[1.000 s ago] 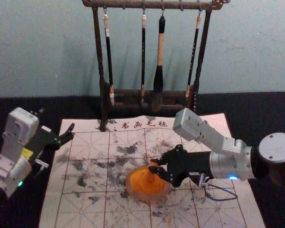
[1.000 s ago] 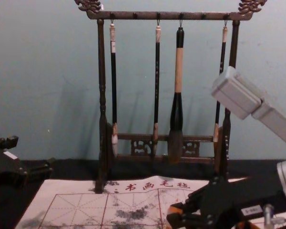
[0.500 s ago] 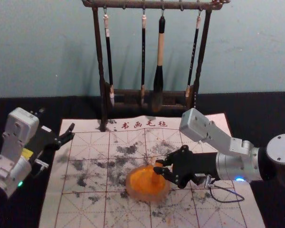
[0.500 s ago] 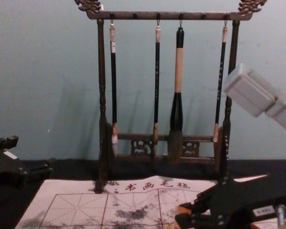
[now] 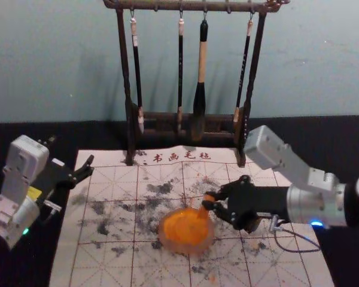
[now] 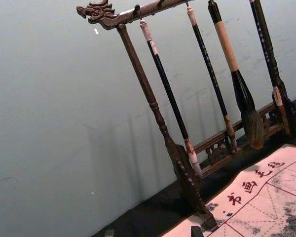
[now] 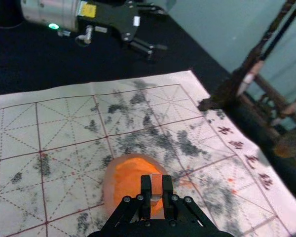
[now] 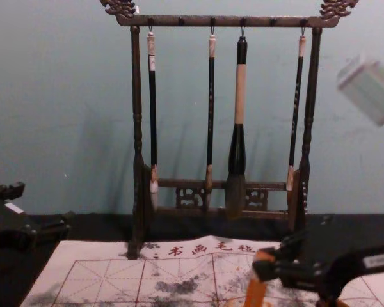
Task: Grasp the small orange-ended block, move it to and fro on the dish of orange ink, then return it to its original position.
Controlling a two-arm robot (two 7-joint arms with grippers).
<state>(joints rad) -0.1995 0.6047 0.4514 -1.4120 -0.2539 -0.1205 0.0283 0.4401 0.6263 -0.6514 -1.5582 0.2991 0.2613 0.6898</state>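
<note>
My right gripper (image 5: 210, 204) is shut on the small orange-ended block (image 5: 209, 199) at the right rim of the dish of orange ink (image 5: 185, 231). The chest view has the block (image 8: 256, 288) upright in the right gripper (image 8: 267, 265), its orange sides exposed below the fingers. In the right wrist view the block's top (image 7: 156, 184) is pinched between the fingertips of the right gripper (image 7: 157, 190), with the dish (image 7: 110, 185) behind. My left gripper (image 5: 75, 165) is parked, open, over the mat's far left corner.
An ink-stained white mat (image 5: 113, 185) with a red grid lies on the black table (image 5: 323, 143). At its far edge stands a dark wooden rack (image 5: 125, 78) with several hanging brushes, among them a thick one (image 5: 201, 78).
My right gripper has moved right across the dish to its right rim, carrying the block with it. More of the orange ink shows now. The left arm has stayed still.
</note>
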